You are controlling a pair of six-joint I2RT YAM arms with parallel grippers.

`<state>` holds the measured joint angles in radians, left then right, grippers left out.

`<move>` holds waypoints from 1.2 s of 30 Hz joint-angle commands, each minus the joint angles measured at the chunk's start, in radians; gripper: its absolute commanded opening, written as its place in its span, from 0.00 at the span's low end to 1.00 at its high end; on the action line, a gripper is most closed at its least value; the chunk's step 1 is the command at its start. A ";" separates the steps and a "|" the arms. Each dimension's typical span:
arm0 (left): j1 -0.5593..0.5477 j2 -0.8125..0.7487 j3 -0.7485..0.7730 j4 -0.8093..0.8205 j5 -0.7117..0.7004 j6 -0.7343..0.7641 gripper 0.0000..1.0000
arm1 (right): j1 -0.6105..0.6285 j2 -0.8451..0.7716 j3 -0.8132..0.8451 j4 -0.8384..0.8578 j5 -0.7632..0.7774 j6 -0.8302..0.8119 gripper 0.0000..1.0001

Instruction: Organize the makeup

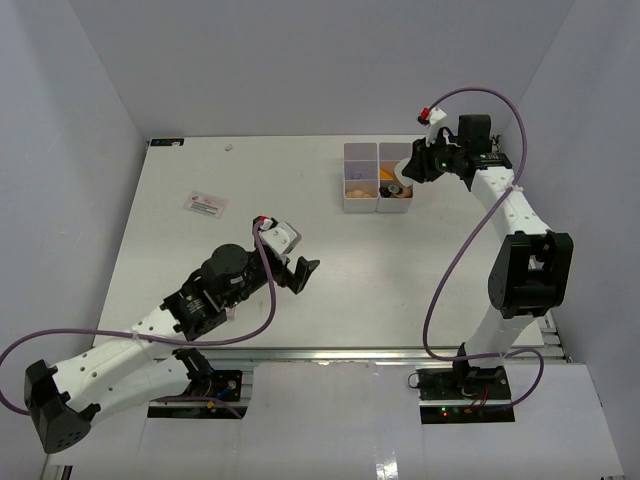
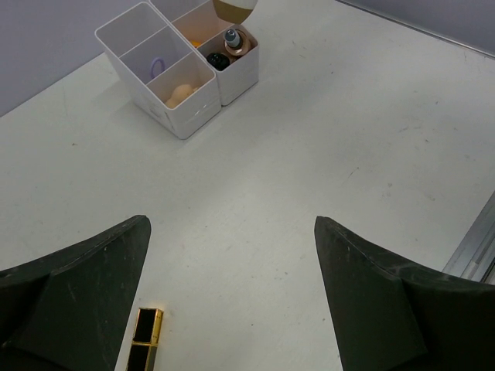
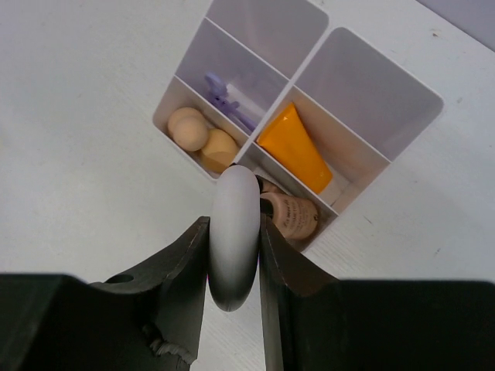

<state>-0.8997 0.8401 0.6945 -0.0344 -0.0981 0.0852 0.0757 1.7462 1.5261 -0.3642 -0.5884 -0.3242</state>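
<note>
Holding left fingers [image 2: 77,294] wide apart over the counter [image 2: 325,154], lipstick tube [image 2: 147,334] lying lengthwise just inside one finger; clamping right fingers [image 3: 182,270] on white oval piece [image 3: 233,232] above far-edge compartment box [image 3: 387,89].

- A robot test cell in a lab: a plain white counter [image 1: 300,300] is closed in by bare pale walls [image 1: 300,60] on the left, far and right.
- Two robot arms, left [image 1: 110,370] and right [image 1: 515,215], are bolted to a metal rail [image 1: 400,355] at the near edge, with purple cables [image 1: 480,91] looping from them.
- A white compartment box [image 1: 360,205] stands far right and a printed card [image 1: 205,204] lies far left.
</note>
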 commanded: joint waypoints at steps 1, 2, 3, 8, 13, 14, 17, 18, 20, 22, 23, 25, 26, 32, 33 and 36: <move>0.002 -0.027 -0.006 -0.042 -0.023 -0.012 0.98 | -0.004 0.022 0.052 0.141 0.091 -0.020 0.08; 0.002 -0.024 -0.005 -0.045 -0.020 -0.012 0.98 | -0.004 0.030 0.051 0.159 0.097 -0.021 0.08; 0.001 -0.017 -0.003 -0.048 -0.019 -0.012 0.98 | -0.004 0.037 0.053 0.167 0.100 -0.022 0.08; 0.002 0.008 0.002 -0.060 -0.022 -0.017 0.98 | -0.004 0.097 0.115 0.174 0.114 -0.053 0.08; 0.002 0.019 0.001 -0.062 -0.028 -0.015 0.98 | -0.002 0.165 0.166 0.152 0.104 -0.111 0.08; 0.001 0.020 0.001 -0.061 -0.029 -0.015 0.98 | -0.002 0.176 0.176 0.144 0.100 -0.127 0.08; 0.002 0.022 0.000 -0.061 -0.029 -0.015 0.98 | -0.001 0.199 0.201 0.123 0.090 -0.176 0.08; 0.001 0.024 -0.001 -0.062 -0.030 -0.014 0.98 | 0.000 0.209 0.207 0.114 0.085 -0.187 0.08; 0.002 0.028 0.000 -0.062 -0.031 -0.013 0.98 | 0.001 0.221 0.216 0.102 0.074 -0.209 0.08; 0.002 0.031 -0.001 -0.062 -0.032 -0.014 0.98 | 0.002 0.229 0.223 0.089 0.070 -0.242 0.09; 0.002 0.032 -0.001 -0.061 -0.031 -0.015 0.98 | 0.004 0.233 0.227 0.083 0.069 -0.259 0.09; 0.001 0.036 -0.001 -0.061 -0.032 -0.015 0.98 | 0.007 0.250 0.252 0.056 0.068 -0.306 0.10; 0.002 0.039 -0.001 -0.062 -0.031 -0.015 0.98 | 0.009 0.259 0.265 0.041 0.069 -0.323 0.11; 0.001 0.053 -0.004 -0.061 -0.030 -0.017 0.98 | 0.036 0.302 0.307 -0.010 0.133 -0.445 0.26; 0.002 0.055 -0.004 -0.062 -0.029 -0.019 0.98 | 0.041 0.304 0.305 -0.011 0.144 -0.462 0.30; 0.002 0.065 -0.004 -0.060 -0.026 -0.023 0.98 | 0.054 0.306 0.296 -0.012 0.174 -0.494 0.44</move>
<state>-0.8997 0.9002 0.6949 -0.0976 -0.1201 0.0774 0.1095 2.0436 1.7840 -0.3970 -0.4648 -0.7150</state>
